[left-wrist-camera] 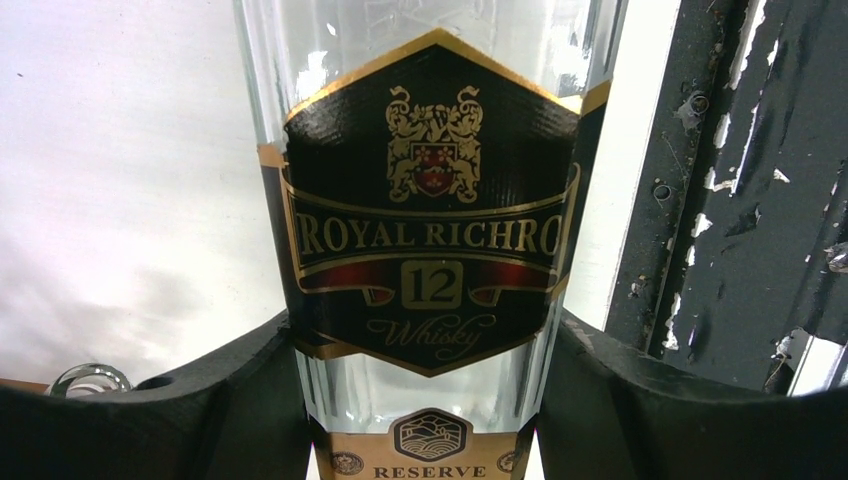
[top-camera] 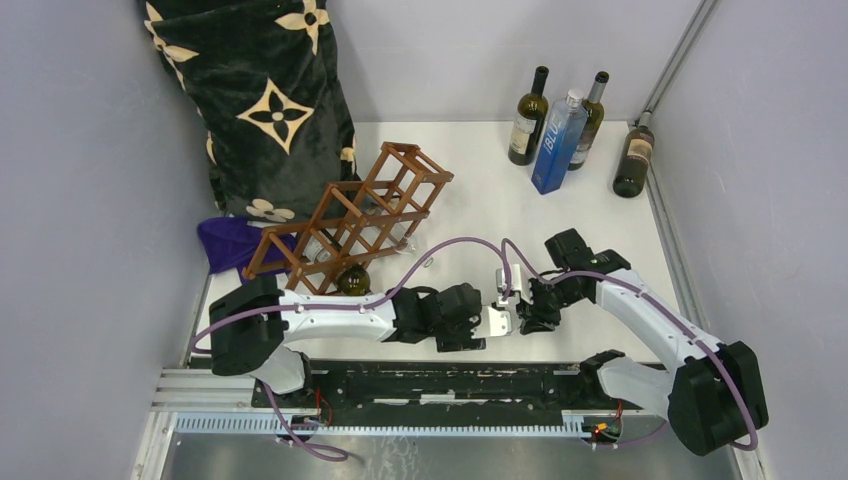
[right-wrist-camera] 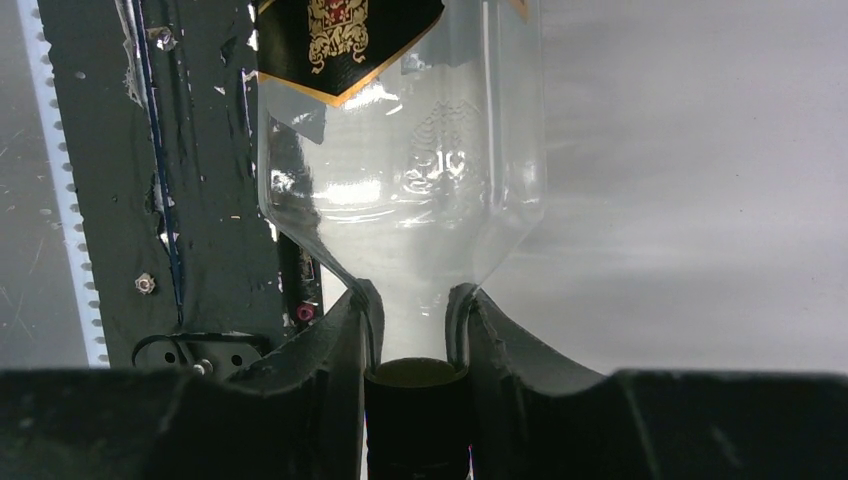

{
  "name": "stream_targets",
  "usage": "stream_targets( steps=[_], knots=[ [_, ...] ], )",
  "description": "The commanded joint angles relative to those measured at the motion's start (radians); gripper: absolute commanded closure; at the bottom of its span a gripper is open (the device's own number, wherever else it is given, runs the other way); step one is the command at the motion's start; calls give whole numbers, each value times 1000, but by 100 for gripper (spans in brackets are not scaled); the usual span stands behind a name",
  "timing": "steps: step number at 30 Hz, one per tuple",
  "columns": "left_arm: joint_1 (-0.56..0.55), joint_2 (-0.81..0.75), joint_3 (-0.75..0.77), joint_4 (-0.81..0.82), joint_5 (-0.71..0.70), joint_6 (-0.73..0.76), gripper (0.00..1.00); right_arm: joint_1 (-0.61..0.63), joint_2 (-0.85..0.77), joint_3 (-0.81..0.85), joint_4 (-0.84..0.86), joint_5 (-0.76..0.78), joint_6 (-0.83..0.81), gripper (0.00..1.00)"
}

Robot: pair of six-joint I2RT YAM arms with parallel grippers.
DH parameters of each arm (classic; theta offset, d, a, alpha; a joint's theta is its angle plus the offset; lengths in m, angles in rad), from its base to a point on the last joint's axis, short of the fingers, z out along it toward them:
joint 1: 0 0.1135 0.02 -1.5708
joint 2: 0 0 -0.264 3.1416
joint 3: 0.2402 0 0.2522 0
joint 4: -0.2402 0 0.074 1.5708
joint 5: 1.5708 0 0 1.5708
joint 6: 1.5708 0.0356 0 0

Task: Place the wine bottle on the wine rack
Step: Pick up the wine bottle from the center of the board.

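Observation:
A clear glass bottle (top-camera: 499, 319) with a black and gold label lies level between my two grippers near the table's front edge. My left gripper (top-camera: 476, 325) is shut on its body; in the left wrist view the fingers (left-wrist-camera: 250, 390) press both sides of the bottle (left-wrist-camera: 430, 200) below the label. My right gripper (top-camera: 522, 308) is shut on its neck; in the right wrist view the fingers (right-wrist-camera: 345, 340) clamp the neck just above the dark cap (right-wrist-camera: 415, 400), below the bottle's shoulder (right-wrist-camera: 410, 190). The reddish-brown wine rack (top-camera: 350, 215) stands tilted at the left, apart from both grippers.
The rack holds a dark bottle (top-camera: 352, 279) at its near end. Several bottles (top-camera: 558, 135) stand at the back right, one (top-camera: 634, 155) leaning on the wall. A black patterned cushion (top-camera: 265, 100) and a purple cloth (top-camera: 230, 243) sit behind the rack. A black rail (top-camera: 440, 380) runs along the front.

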Motion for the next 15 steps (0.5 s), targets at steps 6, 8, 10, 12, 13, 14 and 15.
stream_targets(
  steps=[6,8,10,12,13,14,15],
  knots=[
    [16,-48,30,167,-25,-100,73,0,13,69,30,-107,-9,100],
    [16,-54,19,175,-44,-111,63,-9,7,74,31,-115,-10,100],
    [16,-67,3,191,-66,-118,51,-21,1,79,25,-124,-16,100],
    [16,-93,-18,208,-91,-123,42,-45,-4,83,13,-139,-28,100],
    [17,-105,-28,214,-99,-124,37,-62,-7,88,5,-148,-41,100],
    [16,-117,-37,222,-104,-125,36,-79,-10,91,-8,-164,-54,100],
    [16,-129,-43,225,-113,-127,30,-98,-11,96,-25,-180,-75,100]
  ],
)
